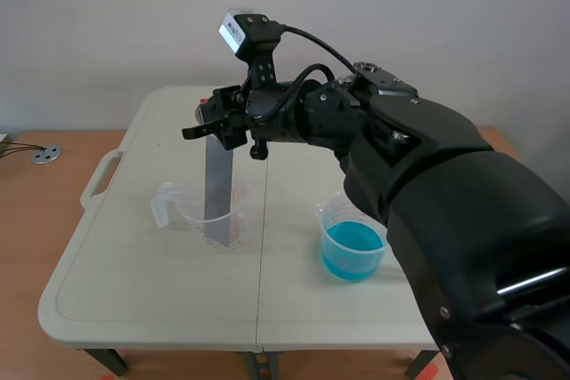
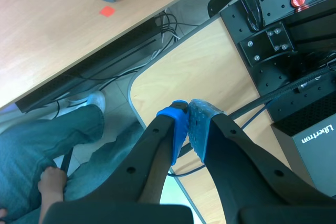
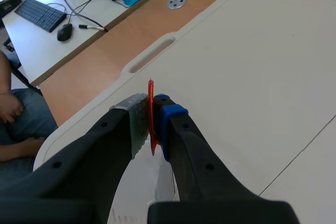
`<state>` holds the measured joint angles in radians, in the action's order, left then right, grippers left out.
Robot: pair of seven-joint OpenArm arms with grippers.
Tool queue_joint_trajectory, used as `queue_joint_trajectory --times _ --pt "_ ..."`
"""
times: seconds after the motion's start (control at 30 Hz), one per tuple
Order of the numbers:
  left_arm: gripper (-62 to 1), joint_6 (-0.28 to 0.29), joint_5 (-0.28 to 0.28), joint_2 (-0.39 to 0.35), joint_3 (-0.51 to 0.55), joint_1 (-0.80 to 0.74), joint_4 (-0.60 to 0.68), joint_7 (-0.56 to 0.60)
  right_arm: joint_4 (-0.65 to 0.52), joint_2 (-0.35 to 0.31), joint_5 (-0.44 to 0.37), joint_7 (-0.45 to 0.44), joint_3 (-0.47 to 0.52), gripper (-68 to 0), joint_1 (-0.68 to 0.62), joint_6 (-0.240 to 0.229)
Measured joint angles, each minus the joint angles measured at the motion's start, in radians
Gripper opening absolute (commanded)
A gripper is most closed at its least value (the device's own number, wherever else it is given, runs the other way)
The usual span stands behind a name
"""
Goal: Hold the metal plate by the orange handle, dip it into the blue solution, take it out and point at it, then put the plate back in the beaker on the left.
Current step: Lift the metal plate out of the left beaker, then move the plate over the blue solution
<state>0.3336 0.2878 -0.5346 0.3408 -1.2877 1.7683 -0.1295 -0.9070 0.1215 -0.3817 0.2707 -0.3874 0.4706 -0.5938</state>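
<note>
White folding desk (image 1: 134, 291) with a carry-handle slot on its left edge, standing on a brown wood surface, with a plain pale wall behind. A round metal cable port (image 1: 46, 155) sits in the wood at far left. In the right wrist view, a second white desk past the wood holds a keyboard (image 3: 39, 14) and a mouse (image 3: 64, 32).

The right arm (image 1: 463, 211) comes in from the right, fills the near right and stretches across the middle to the left. The right fingers (image 3: 135, 124) are clamped on the orange handle (image 3: 150, 111). The metal plate (image 1: 216, 184) hangs upright from them, its lower end inside the clear beaker (image 1: 191, 211) on the left. The beaker of blue solution (image 1: 352, 251) stands on the right, apart from the plate.

The left arm is out of the scene view. The left fingers (image 2: 176, 129) are together, pads touching on nothing, aimed down at a light wood board, with a person's jeans leg (image 2: 52, 140) off to the side.

Cannot tell if the plate tip touches the beaker bottom. The arm cuts off the near right of the desk. In the scene view the handle is mostly hidden by the fingers.
</note>
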Motion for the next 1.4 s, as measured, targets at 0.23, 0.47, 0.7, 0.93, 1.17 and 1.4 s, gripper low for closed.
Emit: queue_joint_trajectory --times 0.23,0.47,0.7,0.93,1.17,1.4 --pt "-57.8 -0.011 -0.035 0.000 0.000 0.008 0.000 0.051 -0.001 0.000 0.001 -0.011 0.000 -66.5 0.000 -0.132" --pt "-57.8 -0.011 -0.034 0.000 -0.001 0.051 0.000 0.052 -0.012 -0.002 0.000 -0.041 0.000 -66.5 0.000 -0.143" --pt "-57.8 -0.010 -0.034 0.000 -0.001 0.052 0.000 0.051 -0.080 -0.016 0.000 -0.037 0.000 -66.5 0.000 -0.140" --pt "-57.8 -0.008 -0.034 0.000 -0.001 0.052 0.000 0.051 -0.182 -0.019 0.000 -0.009 0.000 -66.5 -0.016 -0.140" --pt "-57.8 -0.008 -0.034 0.000 -0.001 0.052 0.000 0.045 -0.305 -0.044 0.000 0.026 0.000 -66.5 -0.063 -0.140" --pt "-57.8 -0.008 -0.034 0.000 -0.001 0.052 0.000 0.044 -0.418 -0.073 0.000 0.045 -0.001 -66.5 -0.101 -0.140"
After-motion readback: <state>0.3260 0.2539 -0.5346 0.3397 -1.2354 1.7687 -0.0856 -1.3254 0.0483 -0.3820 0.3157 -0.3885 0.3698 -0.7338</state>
